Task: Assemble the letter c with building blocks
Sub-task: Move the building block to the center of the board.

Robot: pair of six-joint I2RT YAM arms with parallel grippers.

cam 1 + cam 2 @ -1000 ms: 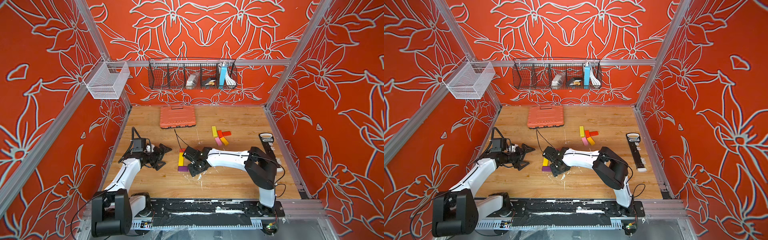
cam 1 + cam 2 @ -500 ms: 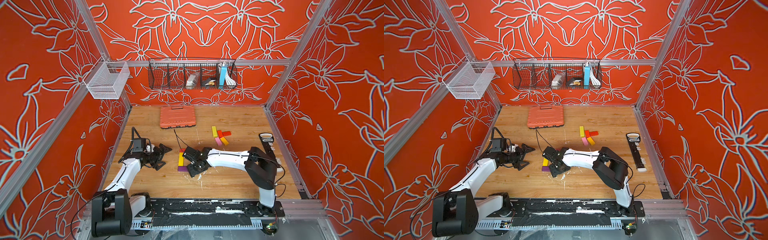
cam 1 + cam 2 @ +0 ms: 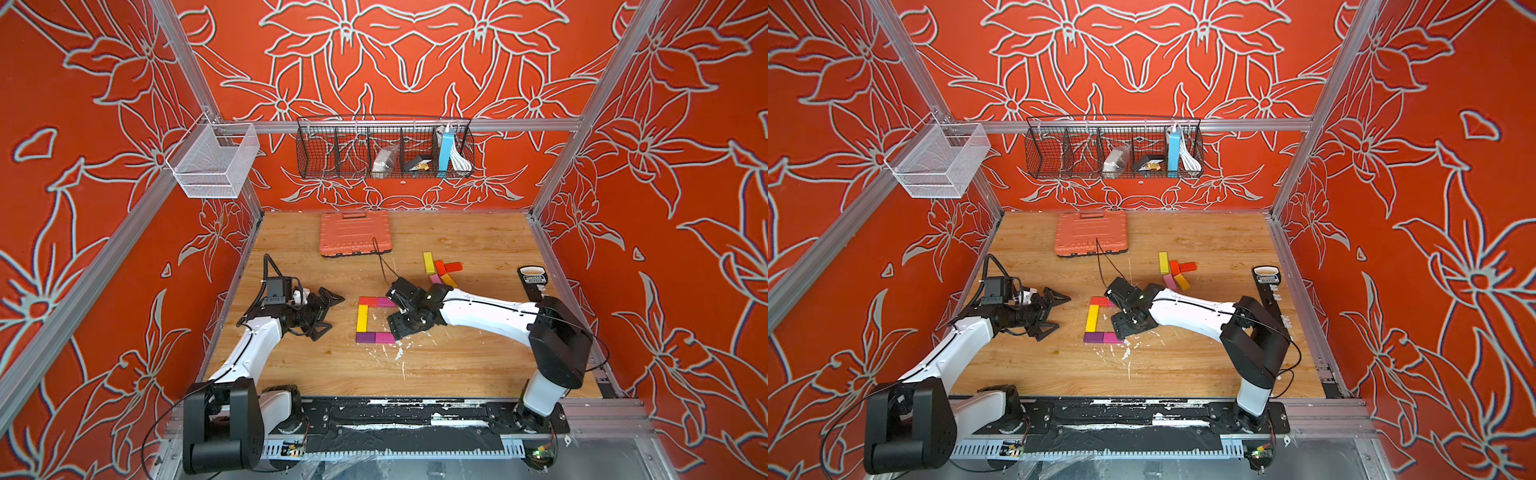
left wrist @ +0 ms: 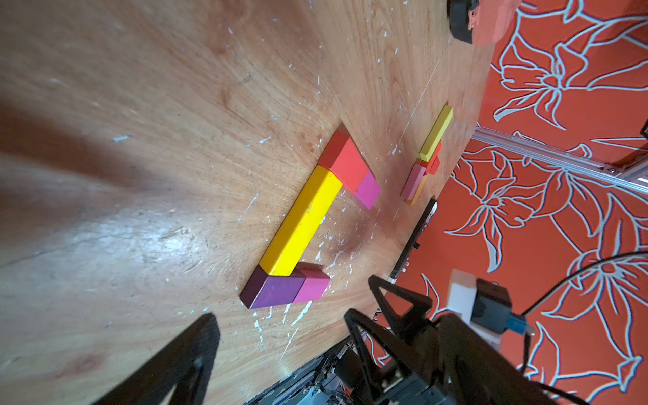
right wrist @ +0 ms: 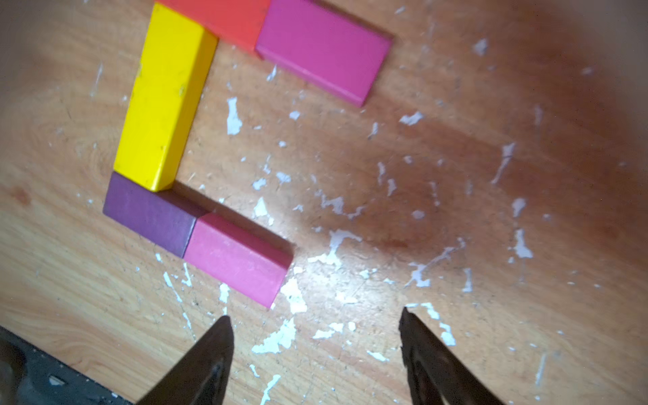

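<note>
**Letter C laid out in blocks, jaws apart on both arms**

Flat on the wooden table: long yellow block as the spine. Against its far end, red block, then magenta block end to end with that, both running off to the robot's right of the yellow block. Against its near end, purple block, then pink block, touching, running off the same way. Mouth of the letter on the side away from the yellow block, toward the right arm.

Right gripper: jaws apart, nothing between them, tips just past the free end of the pink block on the side away from the yellow block, apart from it. In both top views, low over the mouth of the C, covering part of the magenta block.

Left gripper: jaws spread wide, empty, on the other side of the yellow block, near it but apart, pointing toward it.

Spare blocks: small touching cluster farther back and to the right of the yellow block, well apart from it, made up of a second long yellow, red, orange and pink. Orange case beyond the yellow block's far end, by the back wall.
</note>
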